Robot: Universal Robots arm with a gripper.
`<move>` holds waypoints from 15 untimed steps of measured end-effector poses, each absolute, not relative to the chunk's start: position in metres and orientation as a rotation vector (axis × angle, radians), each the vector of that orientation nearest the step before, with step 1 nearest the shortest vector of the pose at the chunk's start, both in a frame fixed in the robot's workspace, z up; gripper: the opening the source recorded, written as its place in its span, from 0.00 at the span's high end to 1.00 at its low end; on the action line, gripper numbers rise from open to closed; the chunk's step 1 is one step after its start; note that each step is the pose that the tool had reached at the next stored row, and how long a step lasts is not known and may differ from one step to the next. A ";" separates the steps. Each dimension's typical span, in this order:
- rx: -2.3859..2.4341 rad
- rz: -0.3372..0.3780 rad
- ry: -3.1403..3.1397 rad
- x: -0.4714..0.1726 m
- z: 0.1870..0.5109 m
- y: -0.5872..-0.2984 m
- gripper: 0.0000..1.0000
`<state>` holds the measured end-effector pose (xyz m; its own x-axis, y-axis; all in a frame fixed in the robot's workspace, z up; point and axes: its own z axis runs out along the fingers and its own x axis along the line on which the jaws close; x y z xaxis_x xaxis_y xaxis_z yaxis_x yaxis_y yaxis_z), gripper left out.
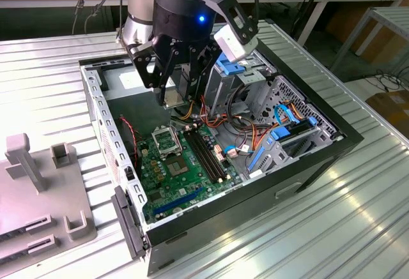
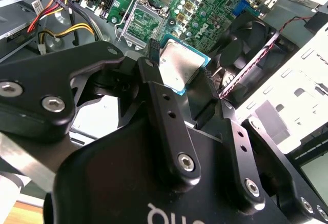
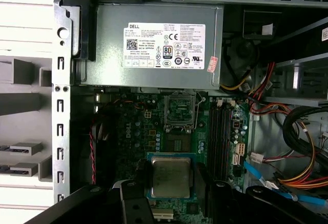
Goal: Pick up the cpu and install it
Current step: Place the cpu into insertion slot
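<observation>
My gripper (image 1: 172, 97) is shut on the cpu (image 1: 171, 98), a thin square chip with a silvery face and a green rim. In both wrist views the cpu (image 2: 179, 70) (image 3: 170, 175) sits between the black fingers (image 2: 154, 80), held by its edges. It hangs in the air inside the open computer case, above the green motherboard (image 1: 185, 177). The square metal-framed socket (image 1: 167, 142) (image 2: 143, 24) (image 3: 179, 111) lies below and a short way off from the chip, with nothing in it.
A grey power supply (image 3: 154, 44) fills the case's end beyond the socket. Black memory slots (image 3: 220, 131) and coloured cables (image 3: 287, 137) run beside it, and a black fan (image 2: 251, 39) stands close by. A grey fixture (image 1: 38, 183) stands at the exterior view's left.
</observation>
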<state>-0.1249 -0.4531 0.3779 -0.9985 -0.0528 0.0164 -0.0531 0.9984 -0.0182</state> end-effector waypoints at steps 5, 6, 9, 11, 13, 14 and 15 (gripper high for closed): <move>0.083 0.029 -3.124 -0.124 0.377 -0.453 0.53; 0.083 0.029 -3.124 -0.124 0.376 -0.453 0.53; 0.083 0.029 -3.124 -0.124 0.376 -0.453 0.53; 0.083 0.029 -3.124 -0.124 0.375 -0.453 0.53; 0.083 0.029 -3.124 -0.124 0.375 -0.453 0.53; 0.083 0.029 -3.124 -0.124 0.375 -0.453 0.53; 0.083 0.029 -3.124 -0.124 0.375 -0.453 0.53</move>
